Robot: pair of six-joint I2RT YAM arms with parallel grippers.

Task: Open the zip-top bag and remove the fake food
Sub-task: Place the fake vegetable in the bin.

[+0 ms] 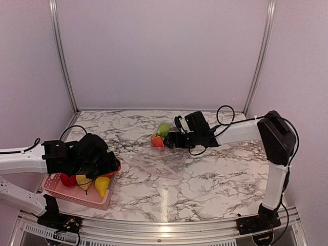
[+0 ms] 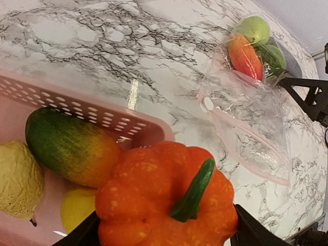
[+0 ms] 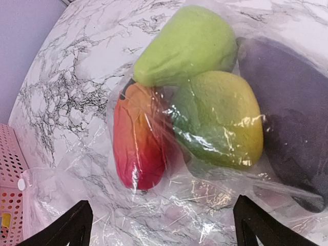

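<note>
The clear zip-top bag (image 1: 159, 163) lies flat on the marble, its zip strip (image 2: 246, 138) toward the basket. Its far end holds fake food: a green pear (image 3: 187, 43), a red-orange fruit (image 3: 138, 138), a green-yellow mango (image 3: 220, 118) and a purple eggplant (image 3: 289, 97). My right gripper (image 3: 164, 225) is open, its fingers spread just above the bag plastic by these pieces (image 1: 160, 136). My left gripper (image 2: 166, 225) is shut on an orange pumpkin (image 2: 154, 195) and holds it over the right end of the pink mesh basket (image 1: 77, 197).
The basket (image 2: 92, 110) at the front left holds a green-orange mango (image 2: 69, 146), a pale yellow pear (image 2: 18, 179), a yellow piece (image 1: 102, 185) and a red apple (image 1: 66, 179). Walls close off the table at the back and sides.
</note>
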